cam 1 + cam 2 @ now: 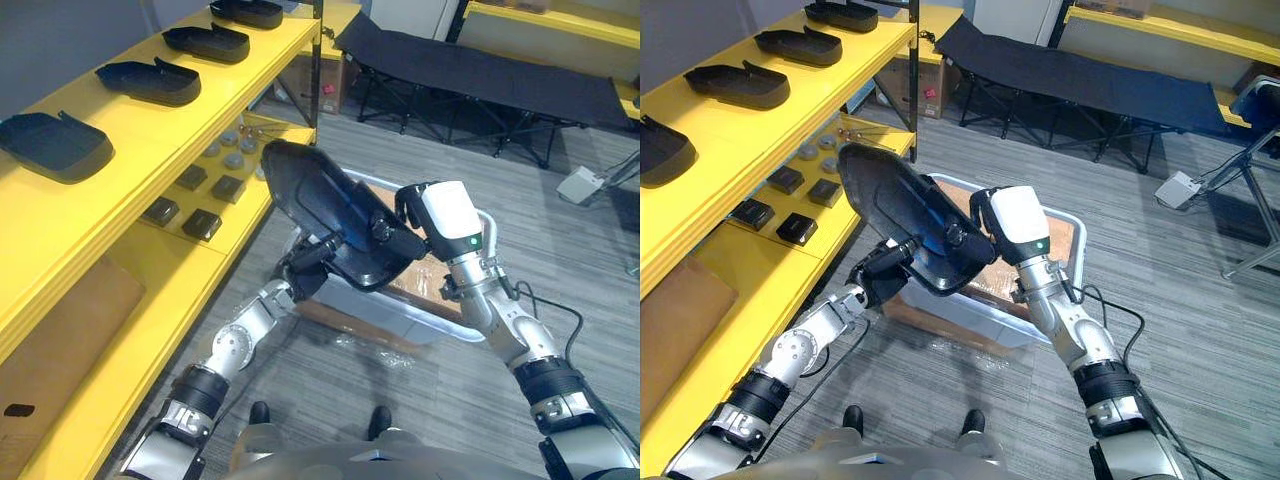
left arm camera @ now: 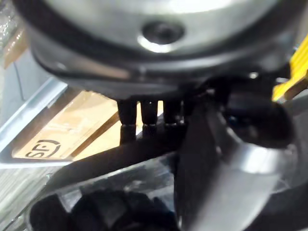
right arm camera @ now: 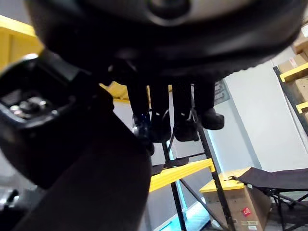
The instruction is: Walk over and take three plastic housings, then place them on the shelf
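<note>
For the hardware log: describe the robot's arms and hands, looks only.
Both arms are silver-grey and jointed, the left arm and the right arm, each ringed with black bands lower down. Each ends in a dark hand: left hand, right hand. A white block with a small green light sits at the right wrist.

Hardly anything here can be read. A cardboard box lying in the grey bin carries a dark printed mark of a few characters inside a rounded outline, too unclear to spell out. The cardboard box past the end of the yellow shelf has a small red sticker, its print too tiny to make out. The brown cardboard on the shelf's bottom level shows one small black mark, not legible.
</note>
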You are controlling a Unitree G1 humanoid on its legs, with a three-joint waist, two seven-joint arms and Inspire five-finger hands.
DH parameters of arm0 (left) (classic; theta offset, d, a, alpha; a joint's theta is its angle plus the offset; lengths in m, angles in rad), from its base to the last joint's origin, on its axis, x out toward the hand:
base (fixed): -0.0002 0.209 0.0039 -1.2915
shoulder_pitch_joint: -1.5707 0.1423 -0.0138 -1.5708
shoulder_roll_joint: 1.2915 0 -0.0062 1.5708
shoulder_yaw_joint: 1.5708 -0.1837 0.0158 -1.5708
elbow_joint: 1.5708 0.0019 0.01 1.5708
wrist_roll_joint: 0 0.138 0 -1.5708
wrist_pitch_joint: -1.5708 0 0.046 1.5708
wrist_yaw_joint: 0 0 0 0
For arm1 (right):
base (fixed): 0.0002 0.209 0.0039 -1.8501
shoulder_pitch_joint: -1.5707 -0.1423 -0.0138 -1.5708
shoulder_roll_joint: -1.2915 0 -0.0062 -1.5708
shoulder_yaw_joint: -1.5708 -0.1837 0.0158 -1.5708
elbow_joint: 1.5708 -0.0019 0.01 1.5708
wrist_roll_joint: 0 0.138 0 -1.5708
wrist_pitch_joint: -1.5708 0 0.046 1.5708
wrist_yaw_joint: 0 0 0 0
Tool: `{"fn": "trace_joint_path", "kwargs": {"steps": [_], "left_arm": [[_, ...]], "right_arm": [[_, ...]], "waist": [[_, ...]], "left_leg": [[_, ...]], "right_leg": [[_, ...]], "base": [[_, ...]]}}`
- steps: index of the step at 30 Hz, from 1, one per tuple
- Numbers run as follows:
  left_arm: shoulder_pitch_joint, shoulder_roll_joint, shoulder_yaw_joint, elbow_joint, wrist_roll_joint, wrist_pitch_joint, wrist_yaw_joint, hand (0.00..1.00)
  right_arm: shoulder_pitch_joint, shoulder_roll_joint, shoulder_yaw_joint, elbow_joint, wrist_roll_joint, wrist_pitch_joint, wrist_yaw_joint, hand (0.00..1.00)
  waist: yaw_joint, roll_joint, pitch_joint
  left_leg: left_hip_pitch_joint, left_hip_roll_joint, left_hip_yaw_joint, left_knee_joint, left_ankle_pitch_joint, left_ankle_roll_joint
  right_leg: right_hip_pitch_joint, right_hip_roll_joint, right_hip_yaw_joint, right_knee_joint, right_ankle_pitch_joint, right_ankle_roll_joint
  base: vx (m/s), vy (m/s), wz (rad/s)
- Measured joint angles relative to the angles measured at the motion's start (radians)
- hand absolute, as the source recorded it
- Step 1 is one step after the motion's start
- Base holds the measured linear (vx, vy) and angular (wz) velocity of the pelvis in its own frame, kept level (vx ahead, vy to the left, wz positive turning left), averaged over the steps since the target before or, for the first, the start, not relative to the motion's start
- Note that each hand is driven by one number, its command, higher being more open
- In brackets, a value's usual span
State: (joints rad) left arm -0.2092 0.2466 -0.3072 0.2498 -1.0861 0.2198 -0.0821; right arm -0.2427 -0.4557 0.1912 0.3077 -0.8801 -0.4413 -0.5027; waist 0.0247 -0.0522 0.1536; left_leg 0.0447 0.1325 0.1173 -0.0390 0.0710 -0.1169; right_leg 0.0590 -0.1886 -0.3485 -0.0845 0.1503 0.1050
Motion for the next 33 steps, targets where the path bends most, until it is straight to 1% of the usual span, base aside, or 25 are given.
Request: {"fn": "trace_joint_path", "kwargs": {"steps": [3,7,8,11,12,13,15,17,18,20,21,22,24,25,26,27,28,29,30,31,33], "left_arm": [[0.020,-0.001,-0.015,-0.014,0.002,-0.025,0.023,0.00],[0.042,-0.001,-0.028,-0.022,-0.002,-0.036,0.031,0.00],[0.053,-0.001,-0.037,-0.025,-0.003,-0.052,0.031,0.00],[0.072,-0.003,-0.043,-0.025,-0.003,-0.069,0.031,0.00],[0.078,-0.005,-0.043,-0.025,-0.003,-0.077,0.031,0.00],[0.096,-0.015,-0.043,-0.025,-0.003,-0.109,0.031,0.00],[0.109,-0.027,-0.039,-0.025,-0.003,-0.132,0.032,0.00],[0.129,-0.056,-0.016,-0.025,-0.004,-0.180,0.053,0.00],[0.130,-0.079,0.005,-0.027,0.004,-0.217,0.066,0.00],[0.142,-0.118,0.045,-0.087,0.089,-0.272,0.100,0.00],[0.154,-0.138,0.071,-0.147,0.180,-0.313,0.122,0.00],[0.163,-0.142,0.083,-0.183,0.228,-0.329,0.132,0.00],[0.183,-0.159,0.131,-0.300,0.402,-0.392,0.170,0.00],[0.185,-0.161,0.145,-0.321,0.450,-0.406,0.185,0.00],[0.198,-0.163,0.175,-0.353,0.534,-0.430,0.206,0.00],[0.224,-0.163,0.206,-0.374,0.628,-0.443,0.235,0.00],[0.234,-0.163,0.214,-0.374,0.670,-0.446,0.248,0.00],[0.268,-0.163,0.237,-0.373,0.747,-0.447,0.275,0.00],[0.303,-0.162,0.254,-0.371,0.811,-0.447,0.300,0.00],[0.319,-0.161,0.260,-0.368,0.831,-0.447,0.308,0.00],[0.381,-0.163,0.281,-0.350,0.931,-0.438,0.349,0.00]], "right_arm": [[0.022,0.023,-0.003,0.000,0.032,0.000,0.019,0.00],[0.050,0.040,-0.002,0.000,0.050,0.000,0.018,0.00],[0.063,0.043,0.001,-0.004,0.065,0.000,0.019,1.00],[0.089,0.068,0.000,-0.008,0.084,0.000,0.018,1.00],[0.105,0.079,0.001,-0.010,0.123,0.000,0.017,1.00],[0.125,0.110,0.008,-0.018,0.184,0.000,0.014,1.00],[0.147,0.132,0.015,-0.032,0.234,0.000,0.009,1.00],[0.182,0.158,0.036,-0.051,0.282,-0.017,-0.005,1.00],[0.202,0.156,0.066,-0.062,0.303,-0.037,-0.003,1.00],[0.237,0.169,0.113,-0.093,0.349,-0.050,0.030,1.00],[0.270,0.194,0.121,-0.128,0.398,-0.059,0.058,1.00],[0.281,0.207,0.125,-0.147,0.432,-0.061,0.073,1.00],[0.323,0.237,0.108,-0.239,0.565,-0.063,0.130,1.00],[0.333,0.240,0.098,-0.265,0.599,-0.065,0.143,1.00],[0.351,0.254,0.073,-0.312,0.667,-0.072,0.169,1.00],[0.366,0.272,0.044,-0.342,0.747,-0.090,0.190,1.00],[0.378,0.279,0.025,-0.357,0.782,-0.101,0.193,1.00],[0.392,0.290,-0.014,-0.377,0.855,-0.118,0.207,1.00],[0.399,0.303,-0.058,-0.393,0.912,-0.119,0.227,1.00],[0.405,0.308,-0.081,-0.397,0.939,-0.120,0.232,1.00],[0.443,0.315,-0.145,-0.398,1.029,-0.113,0.264,1.00]], "waist": [[0.003,0.000,-0.005],[0.002,0.001,-0.006],[0.001,0.001,-0.007],[-0.002,0.001,-0.008],[-0.002,0.001,-0.009],[-0.003,0.001,-0.011],[-0.001,0.001,-0.014],[-0.001,-0.001,-0.025],[0.001,-0.002,-0.027],[0.000,-0.003,-0.028],[0.001,-0.002,-0.028],[0.000,-0.002,-0.028],[-0.001,0.002,-0.032],[0.001,0.004,-0.034],[0.000,0.008,-0.043],[-0.004,0.013,-0.060],[-0.003,0.017,-0.069],[-0.004,0.024,-0.084],[-0.006,0.029,-0.093],[-0.006,0.030,-0.094],[-0.007,0.030,-0.094]], "left_leg": [[0.000,0.000,0.000,0.000,-0.001,-0.001],[0.000,0.000,0.000,0.000,-0.001,-0.002],[0.000,0.000,0.000,0.001,-0.002,-0.003],[0.000,0.000,0.000,0.002,-0.003,-0.004],[0.000,0.000,0.000,0.002,-0.003,-0.005],[0.000,0.000,0.000,0.003,-0.004,-0.006],[0.000,0.000,0.000,0.003,-0.008,-0.010],[0.000,0.000,0.000,0.004,-0.014,-0.009],[0.000,0.000,0.000,0.009,-0.017,-0.007],[0.000,0.000,0.000,0.015,-0.017,-0.006],[-0.001,0.000,0.000,0.016,-0.018,-0.005],[-0.001,0.000,0.000,0.016,-0.019,-0.005],[-0.001,-0.001,0.001,0.017,-0.027,-0.004],[-0.001,-0.001,0.001,0.017,-0.028,-0.004],[-0.001,-0.001,0.001,0.017,-0.029,-0.005],[-0.001,-0.001,0.002,0.017,-0.029,-0.005],[-0.001,-0.001,0.002,0.018,-0.029,-0.004],[0.000,-0.001,0.004,0.018,-0.030,-0.005],[0.000,-0.001,0.005,0.018,-0.031,-0.005],[0.000,-0.001,0.006,0.018,-0.032,-0.006],[0.001,0.000,0.009,0.018,-0.034,-0.005]], "right_leg": [[0.000,0.000,0.000,0.000,0.000,0.000],[0.000,0.000,0.000,0.000,0.000,0.000],[0.000,0.000,0.000,0.000,0.000,0.000],[0.001,0.000,0.000,0.000,-0.001,-0.001],[0.001,0.000,0.000,0.000,-0.001,-0.001],[0.001,0.000,0.000,0.000,-0.002,-0.001],[0.001,0.000,0.000,0.000,-0.002,-0.001],[0.001,0.000,0.000,0.000,-0.004,0.000],[0.003,0.000,-0.001,0.000,-0.005,-0.001],[0.005,0.000,-0.001,0.000,-0.012,-0.010],[0.005,0.000,-0.003,0.000,-0.013,-0.011],[0.005,0.000,-0.003,0.000,-0.014,-0.011],[0.005,0.000,-0.004,0.000,-0.017,-0.015],[0.005,0.000,-0.004,0.000,-0.017,-0.015],[0.005,0.000,-0.005,0.000,-0.018,-0.014],[0.004,0.000,-0.004,0.000,-0.020,-0.012],[0.005,0.000,-0.004,0.000,-0.020,-0.011],[0.005,0.000,-0.004,0.000,-0.020,-0.009],[0.004,0.000,-0.004,0.000,-0.020,-0.008],[0.004,0.000,-0.004,0.000,-0.020,-0.007],[0.003,0.000,-0.002,0.000,-0.023,-0.004]], "base": [[0.00,0.000,0.00],[0.00,0.000,0.00],[0.00,0.000,0.00],[0.00,0.000,0.00],[0.00,0.000,0.00],[0.00,0.000,0.00],[0.00,0.000,0.00],[0.00,0.000,0.00],[0.00,0.000,0.00],[0.00,0.000,0.00],[0.00,0.000,0.00],[0.00,0.000,0.00],[0.00,0.000,0.00],[0.00,0.000,0.00],[0.00,0.000,0.00],[0.00,0.000,0.00],[0.03,-0.001,-0.02],[0.04,0.001,-0.02],[0.04,0.001,-0.02],[0.00,0.000,0.00],[0.00,0.000,0.00]]}}
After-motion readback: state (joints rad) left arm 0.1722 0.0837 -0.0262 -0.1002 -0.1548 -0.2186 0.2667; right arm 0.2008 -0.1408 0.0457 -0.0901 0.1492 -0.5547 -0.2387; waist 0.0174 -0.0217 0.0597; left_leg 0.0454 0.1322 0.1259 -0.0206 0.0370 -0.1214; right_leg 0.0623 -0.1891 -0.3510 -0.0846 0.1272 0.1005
